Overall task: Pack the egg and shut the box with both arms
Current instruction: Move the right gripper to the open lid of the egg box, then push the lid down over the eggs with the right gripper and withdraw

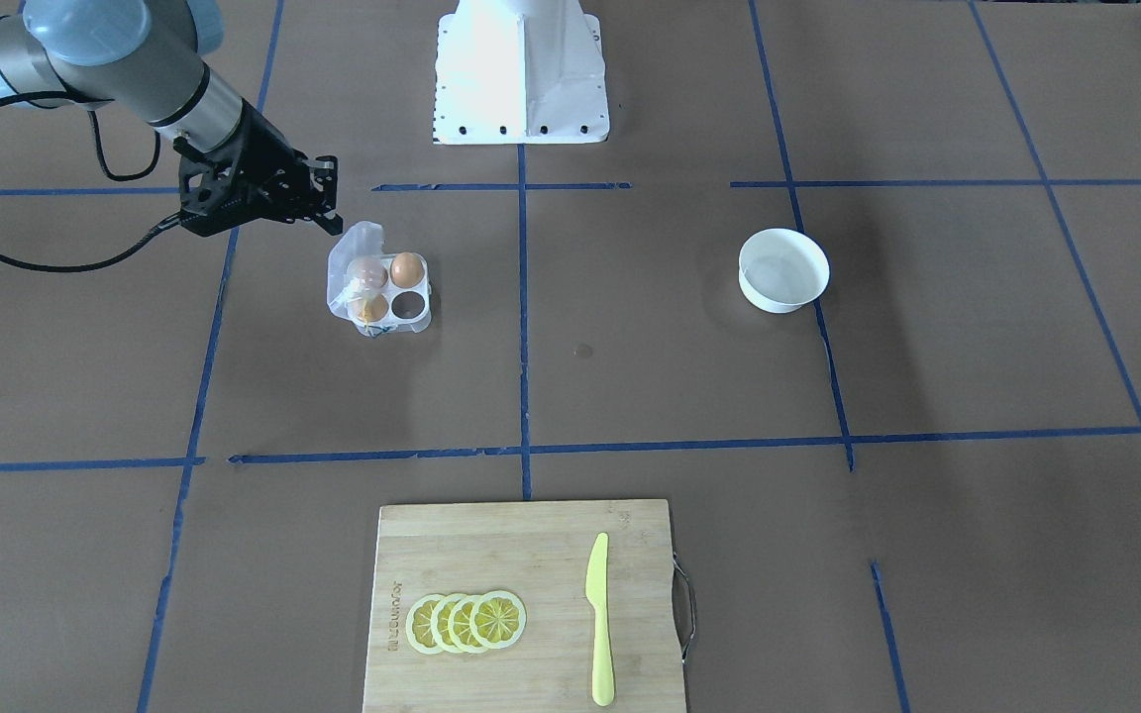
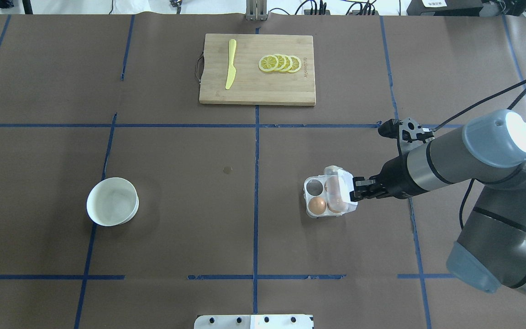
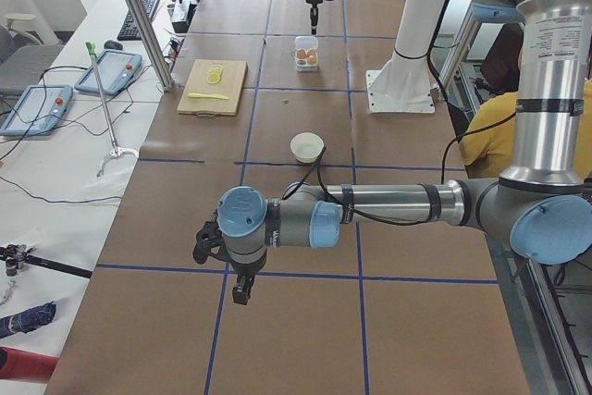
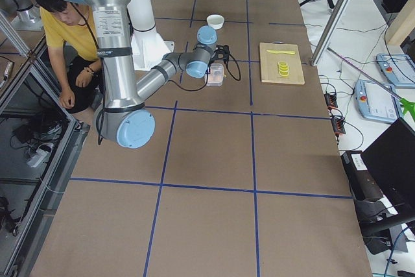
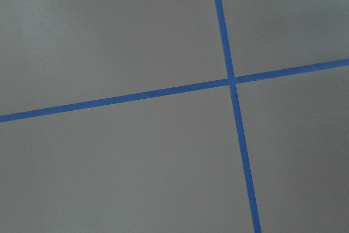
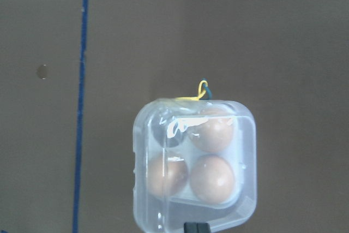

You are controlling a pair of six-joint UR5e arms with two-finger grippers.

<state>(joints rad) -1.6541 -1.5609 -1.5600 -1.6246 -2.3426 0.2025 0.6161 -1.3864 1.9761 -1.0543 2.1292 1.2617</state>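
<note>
The clear box (image 2: 329,196) stands right of the table's middle. It holds three tan-brown eggs (image 2: 317,205), and one cell is empty. Its lid (image 2: 341,192) leans part-way over the eggs on the gripper's side. My right gripper (image 2: 355,190) is at the lid's outer edge, with its fingers together against it. In the right wrist view I look through the lid (image 6: 193,162) at the eggs, and a yellow string (image 6: 202,89) shows at the far edge. In the front view the right gripper (image 1: 331,216) is just behind the box (image 1: 382,289). My left gripper (image 3: 242,289) shows only in the left side view, over bare table; it is empty, and I cannot tell whether it is open or closed.
An empty white bowl (image 2: 112,201) sits on the left half. A wooden cutting board (image 2: 257,87) at the far edge carries lemon slices (image 2: 280,63) and a yellow knife (image 2: 230,69). The white pedestal base (image 1: 521,69) stands at the robot's side. A person (image 4: 65,24) sits beside the table.
</note>
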